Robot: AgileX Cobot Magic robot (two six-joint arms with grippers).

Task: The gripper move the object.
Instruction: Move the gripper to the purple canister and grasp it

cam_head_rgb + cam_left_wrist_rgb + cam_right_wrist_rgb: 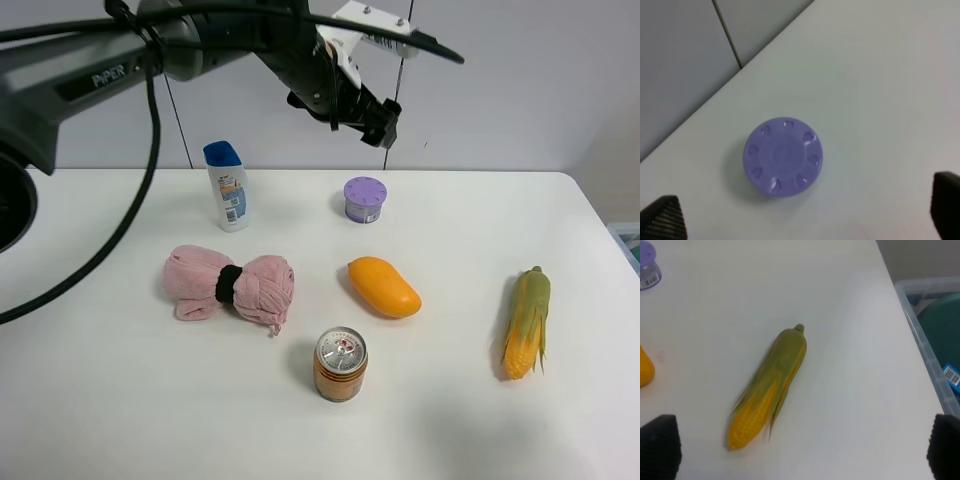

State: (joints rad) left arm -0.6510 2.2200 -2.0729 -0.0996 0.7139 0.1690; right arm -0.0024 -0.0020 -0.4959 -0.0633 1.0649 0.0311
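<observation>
One small squat round purple plastic tub with ridged lilac lid stands upright on the white desk, 12 o'clock of the orange mango, 3 o'clock of the white blue-capped bottle. Left black claw hand hangs above it, spread wide, empty. Right hand likewise wide, empty. Tub probably light, rigid, slick-sided; pinch across greyish sides under lid.

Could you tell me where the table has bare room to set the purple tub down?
Widest bare patch: the back right of the table, between the purple tub and the corn. Also free: the front left corner, before the pink cloth and left of the can. Crowded: the middle, where cloth, mango and can cluster.
</observation>
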